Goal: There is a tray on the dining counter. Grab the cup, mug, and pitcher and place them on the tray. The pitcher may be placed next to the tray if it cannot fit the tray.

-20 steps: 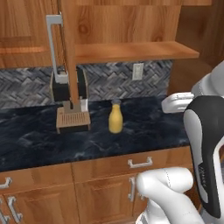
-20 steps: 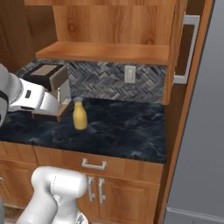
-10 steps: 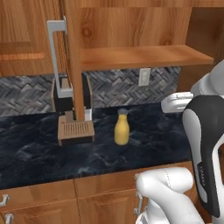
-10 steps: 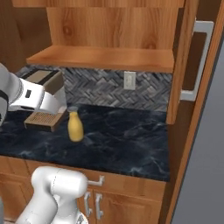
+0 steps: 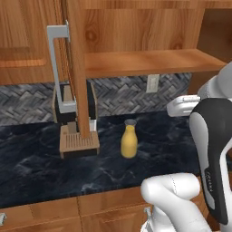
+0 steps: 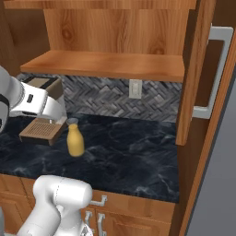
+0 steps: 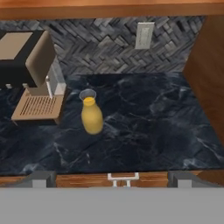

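a: what's the biggest thing here?
b: the black marble counter (image 5: 41, 167), backed by grey herringbone tiles (image 6: 106, 99).
a: and on it?
b: a coffee machine (image 7: 30, 74) with a wooden drip tray, at the left. just right of it, apart, the pitcher (image 5: 129, 139) stands upright, long axis vertical, grey neck pointing up.
a: the gripper (image 7: 111, 181)?
b: back over the counter's front edge, fingers (image 7: 41, 178) spread fully wide, holding nothing.

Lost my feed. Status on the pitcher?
Pincer open, empty, short of the counter. Pitcher upright beside coffee machine. Path clear.
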### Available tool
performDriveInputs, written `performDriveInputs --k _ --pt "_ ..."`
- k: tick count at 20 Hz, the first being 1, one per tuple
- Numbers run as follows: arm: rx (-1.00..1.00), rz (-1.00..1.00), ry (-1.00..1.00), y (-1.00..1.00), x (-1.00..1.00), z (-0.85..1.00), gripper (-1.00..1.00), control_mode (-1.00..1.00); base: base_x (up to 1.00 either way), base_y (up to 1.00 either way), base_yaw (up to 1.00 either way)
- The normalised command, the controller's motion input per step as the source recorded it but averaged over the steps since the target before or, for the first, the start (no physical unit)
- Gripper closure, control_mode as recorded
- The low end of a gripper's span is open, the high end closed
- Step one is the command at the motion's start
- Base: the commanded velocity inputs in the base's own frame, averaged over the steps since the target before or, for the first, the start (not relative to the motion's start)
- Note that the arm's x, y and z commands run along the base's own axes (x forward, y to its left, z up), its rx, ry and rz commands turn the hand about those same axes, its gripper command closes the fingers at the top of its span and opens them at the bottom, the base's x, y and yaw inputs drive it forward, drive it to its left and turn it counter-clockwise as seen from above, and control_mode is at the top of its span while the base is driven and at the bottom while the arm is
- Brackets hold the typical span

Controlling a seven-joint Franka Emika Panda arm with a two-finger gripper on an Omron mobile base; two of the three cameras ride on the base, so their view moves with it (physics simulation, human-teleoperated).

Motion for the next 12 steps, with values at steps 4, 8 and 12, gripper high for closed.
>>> performDriveInputs --k 4,8,12 --pt "0.00 0.00 0.00 0.00 0.00 0.00 -1.00 1.00 0.33 0.07 0.00" --pt "0.00 0.00 0.00 0.00 0.00 0.00 -1.00 1.00 0.30 0.10 0.00" --pt "0.00 0.00 0.04 0.07 0.20 -0.09 -1.00 -1.00 0.18 0.06 0.00"
